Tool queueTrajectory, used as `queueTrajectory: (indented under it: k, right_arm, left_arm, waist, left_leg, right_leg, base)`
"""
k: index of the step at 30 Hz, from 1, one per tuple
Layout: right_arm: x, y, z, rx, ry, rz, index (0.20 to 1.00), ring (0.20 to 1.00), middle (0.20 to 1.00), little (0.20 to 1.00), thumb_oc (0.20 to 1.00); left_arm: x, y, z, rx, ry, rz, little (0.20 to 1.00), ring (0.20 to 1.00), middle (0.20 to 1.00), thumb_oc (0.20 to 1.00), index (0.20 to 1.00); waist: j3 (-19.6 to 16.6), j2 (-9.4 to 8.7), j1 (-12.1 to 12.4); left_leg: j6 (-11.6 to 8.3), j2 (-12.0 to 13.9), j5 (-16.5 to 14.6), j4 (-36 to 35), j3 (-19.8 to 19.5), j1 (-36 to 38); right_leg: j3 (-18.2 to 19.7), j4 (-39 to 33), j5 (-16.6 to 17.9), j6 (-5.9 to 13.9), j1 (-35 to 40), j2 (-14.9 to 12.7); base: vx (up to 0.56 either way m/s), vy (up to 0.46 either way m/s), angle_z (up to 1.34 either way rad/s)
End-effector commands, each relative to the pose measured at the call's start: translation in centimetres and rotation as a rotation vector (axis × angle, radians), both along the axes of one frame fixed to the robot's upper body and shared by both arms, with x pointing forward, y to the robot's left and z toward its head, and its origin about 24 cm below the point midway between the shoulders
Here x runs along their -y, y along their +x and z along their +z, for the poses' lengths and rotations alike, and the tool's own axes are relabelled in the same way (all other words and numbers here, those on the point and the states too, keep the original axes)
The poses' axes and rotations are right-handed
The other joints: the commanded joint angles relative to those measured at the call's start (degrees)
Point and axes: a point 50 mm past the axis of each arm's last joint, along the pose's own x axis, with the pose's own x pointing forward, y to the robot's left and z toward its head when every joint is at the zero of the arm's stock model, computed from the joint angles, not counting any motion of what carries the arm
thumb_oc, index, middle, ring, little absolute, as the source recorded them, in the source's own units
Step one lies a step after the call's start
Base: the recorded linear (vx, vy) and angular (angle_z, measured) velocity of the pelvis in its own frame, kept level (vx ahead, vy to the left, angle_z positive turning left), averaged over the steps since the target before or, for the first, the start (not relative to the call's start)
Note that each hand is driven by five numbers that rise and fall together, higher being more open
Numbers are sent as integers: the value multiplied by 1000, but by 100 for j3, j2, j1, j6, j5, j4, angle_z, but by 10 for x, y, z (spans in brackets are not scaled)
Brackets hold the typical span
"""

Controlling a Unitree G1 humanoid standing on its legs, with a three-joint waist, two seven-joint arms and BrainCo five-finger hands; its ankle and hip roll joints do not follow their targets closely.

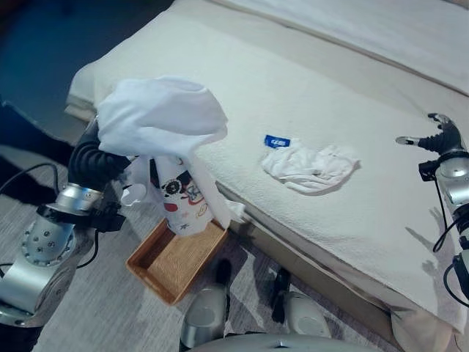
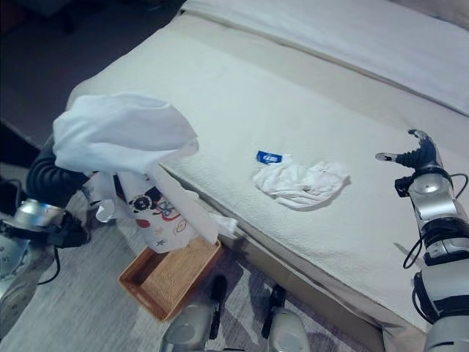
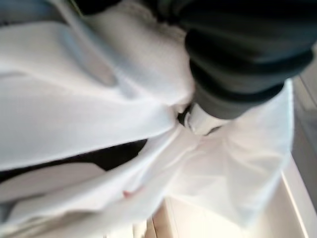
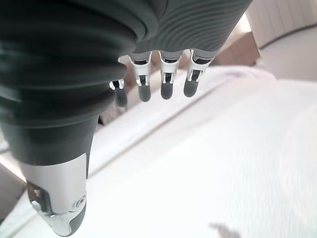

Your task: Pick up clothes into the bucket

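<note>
A white garment is draped over my left hand, raised beside the bed's corner. Its printed part hangs down above a brown woven basket on the floor. In the left wrist view the same white cloth wraps around the dark cover. A second crumpled white garment with a blue tag lies on the bed. Far to its right, my right hand hovers over the bed, open, its fingers straight with nothing in them.
The bed's near edge runs diagonally from the basket toward the lower right. A white folded duvet lies across the far side. Grey carpet surrounds the basket.
</note>
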Motion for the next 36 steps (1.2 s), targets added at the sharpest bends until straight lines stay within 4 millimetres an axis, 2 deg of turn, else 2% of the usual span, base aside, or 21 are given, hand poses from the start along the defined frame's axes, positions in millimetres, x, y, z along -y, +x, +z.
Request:
queueTrajectory:
  k: [1,4,8,12,13,17,20,21,24,28,29,31,32,35,36]
  right_arm:
    - [-3,6,12,47,-48,-8,1000,1000,1000,1000,1000]
    - [0,0,-3,22,-21,-43,1000,1000,1000,1000,1000]
    - [-1,-4,-14,23,-6,-58,1000,1000,1000,1000,1000]
    - [-2,-2,-8,50,-12,-57,1000,1000,1000,1000,1000]
    - [-4,0,-6,58,-13,-52,1000,1000,1000,1000,1000]
    - [-12,8,10,117,-36,-27,1000,1000,1000,1000,1000]
    - [-18,14,24,186,-47,-21,1000,1000,1000,1000,1000]
    - [-23,16,30,225,-50,-13,1000,1000,1000,1000,1000]
    - [-29,18,47,335,-46,-16,1000,1000,1000,1000,1000]
    - [-41,23,72,462,-51,3,1000,1000,1000,1000,1000]
    - [-47,24,83,502,-73,21,1000,1000,1000,1000,1000]
    - [-50,25,91,529,-82,30,1000,1000,1000,1000,1000]
    - [-51,25,98,551,-90,37,1000,1000,1000,1000,1000]
    - [-57,26,115,602,-109,62,1000,1000,1000,1000,1000]
    - [-62,28,118,604,-124,83,1000,1000,1000,1000,1000]
  left_arm:
    - [2,-24,23,175,-80,-13,200,200,200,200,200]
    - [-4,-24,14,148,-100,37,200,200,200,200,200]
    - [-15,-20,-8,73,-76,170,200,200,200,200,200]
    - [-19,-12,-24,3,26,217,200,200,200,200,200]
    - [-20,-6,-33,-38,25,218,200,200,200,200,200]
    - [-28,12,-62,-155,100,284,200,200,200,200,200]
    - [-35,29,-98,-269,132,382,200,200,200,200,200]
    - [-37,34,-117,-333,101,432,200,200,200,200,200]
    - [-42,47,-145,-406,175,562,200,200,200,200,200]
    - [-51,61,-167,-477,258,711,200,200,200,200,200]
    - [-54,66,-167,-472,276,777,291,291,291,291,291]
    - [-57,68,-168,-478,279,812,592,592,592,592,592]
    - [-60,68,-170,-490,281,846,1000,1000,1000,1000,1000]
    - [-65,75,-169,-498,310,884,1000,1000,1000,1000,1000]
    - [-71,73,-175,-537,332,917,1000,1000,1000,1000,1000]
  waist:
    - [-186,-18,0]
    - [-108,48,60]
    - [20,114,73]
    - [167,142,49]
    - [212,144,32]
    - [376,126,-77]
    - [521,78,-173]
    - [576,40,-227]
    - [731,-36,-304]
    - [810,-190,-425]
    - [811,-260,-488]
    - [811,-295,-509]
    - [811,-330,-542]
    - [811,-380,-628]
    - [811,-406,-664]
  left_leg:
    - [72,-113,-443,722,-194,-484]
    - [69,-135,-401,710,-285,-534]
    - [70,-164,-344,680,-385,-636]
    - [84,-173,-354,712,-397,-735]
    - [87,-172,-343,710,-379,-762]
    - [93,-137,-316,744,-295,-921]
    - [96,-115,-331,854,-232,-1100]
    - [103,-104,-340,906,-204,-1175]
    - [108,-75,-404,1146,-103,-1425]
    - [122,-32,-570,1665,53,-2032]
    - [132,-15,-653,1959,77,-2400]
    - [138,-9,-697,2104,104,-2602]
    - [143,-8,-740,2275,117,-2829]
    - [157,6,-839,2660,149,-3335]
    - [150,33,-1056,2810,144,-3360]
  right_leg:
    - [-105,362,-134,170,-22,-255]
    - [-184,422,-163,170,-56,-301]
    - [-269,532,-199,170,-168,-373]
    - [-257,675,-247,167,-310,-428]
    - [-242,691,-244,168,-348,-427]
    - [-163,801,-245,168,-562,-447]
    - [-83,922,-262,162,-776,-454]
    - [-55,958,-255,157,-859,-450]
    - [49,1102,-283,145,-1132,-432]
    - [252,1412,-341,122,-1739,-391]
    - [341,1584,-364,98,-2085,-350]
    - [389,1668,-382,97,-2289,-337]
    - [433,1773,-397,91,-2500,-326]
    - [525,2003,-419,87,-2971,-308]
    - [591,2153,-592,120,-3015,-273]
  base:
    - [-24,4,26]
    - [-17,-4,20]
    - [-33,5,19]
    - [-34,12,8]
    - [-44,15,2]
    - [-47,29,0]
    - [-43,16,-5]
    - [-48,15,-12]
    - [-45,8,-16]
    - [-42,11,-24]
    - [-42,13,-32]
    - [-25,6,-30]
    - [-22,15,-29]
    - [17,34,-11]
    - [85,33,-13]
